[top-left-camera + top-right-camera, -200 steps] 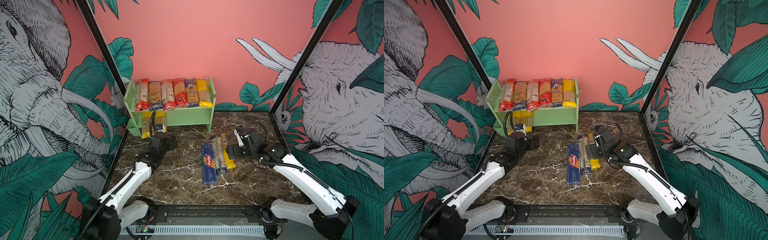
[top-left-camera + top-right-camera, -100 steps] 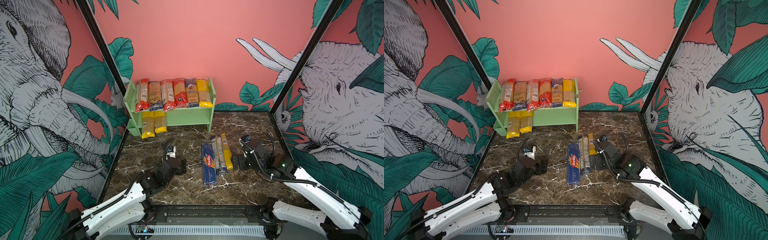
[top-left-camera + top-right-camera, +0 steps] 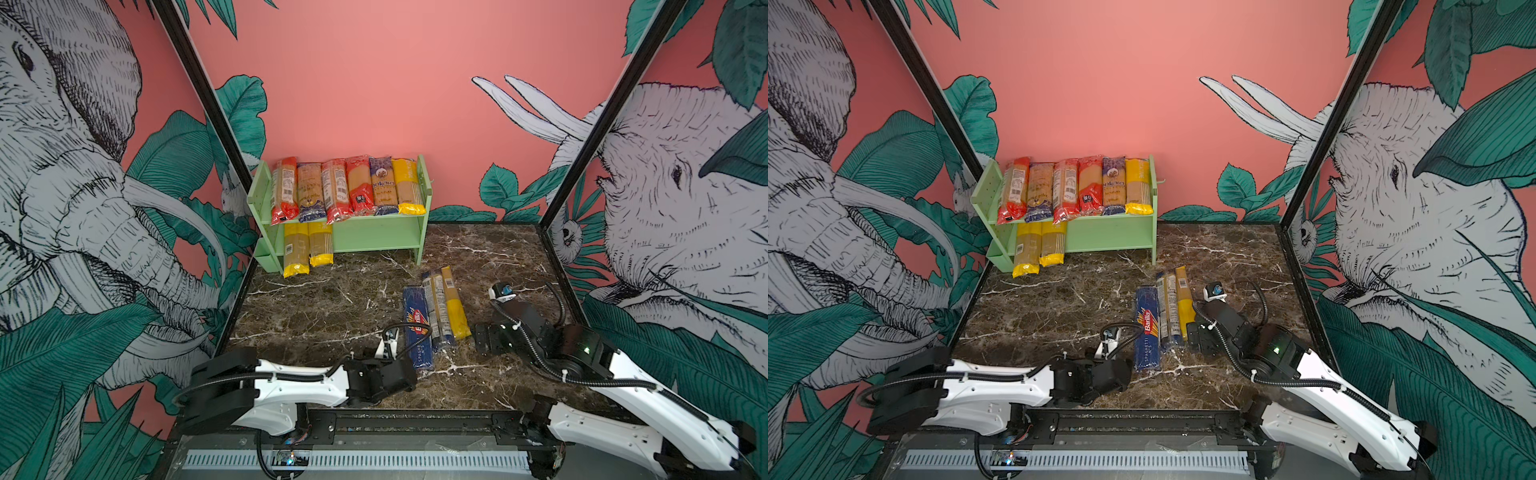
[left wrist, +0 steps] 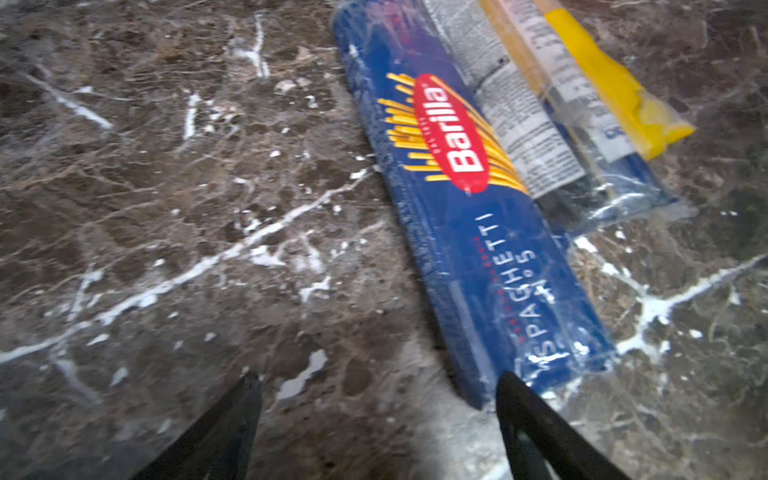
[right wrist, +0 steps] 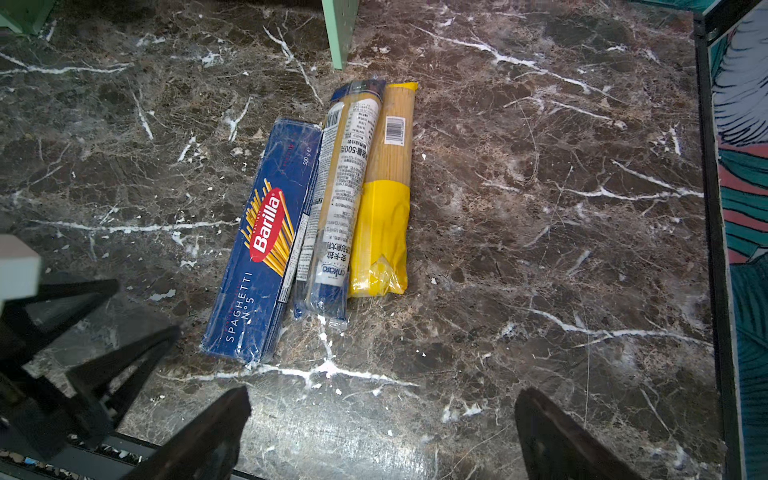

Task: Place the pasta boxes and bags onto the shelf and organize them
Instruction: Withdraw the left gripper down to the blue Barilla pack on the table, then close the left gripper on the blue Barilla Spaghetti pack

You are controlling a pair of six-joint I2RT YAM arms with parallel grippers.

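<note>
Dark brown marble veined in white forms the table [image 3: 332, 299], walled by pink panels [image 3: 374, 83] printed with elephants and green leaves. At its far edge, toward the far left corner, stands the mint-green shelf [image 3: 374, 237]. Six spaghetti packs [image 3: 347, 187] lie side by side across its top board. Two yellow-ended packs [image 3: 308, 247] lie on the lower board at its left end, their front ends jutting out over the marble.

Three more packs lie on the table right of its middle, pressed side to side. The dark-blue Barilla pack [image 4: 469, 216] is on the left, a blue-ended clear pack [image 5: 332, 216] is in the middle, and a yellow-tipped pack [image 5: 384, 208] is on the right.

My left claw [image 4: 377, 380] sits low near the front edge, fingers spread wide with only marble between them. The Barilla pack's near end lies just beside one fingertip [image 4: 519, 399]; I cannot tell whether they touch. My right claw [image 5: 384, 395] is spread wide too, holding nothing, near the yellow-tipped pack on its right.
</note>
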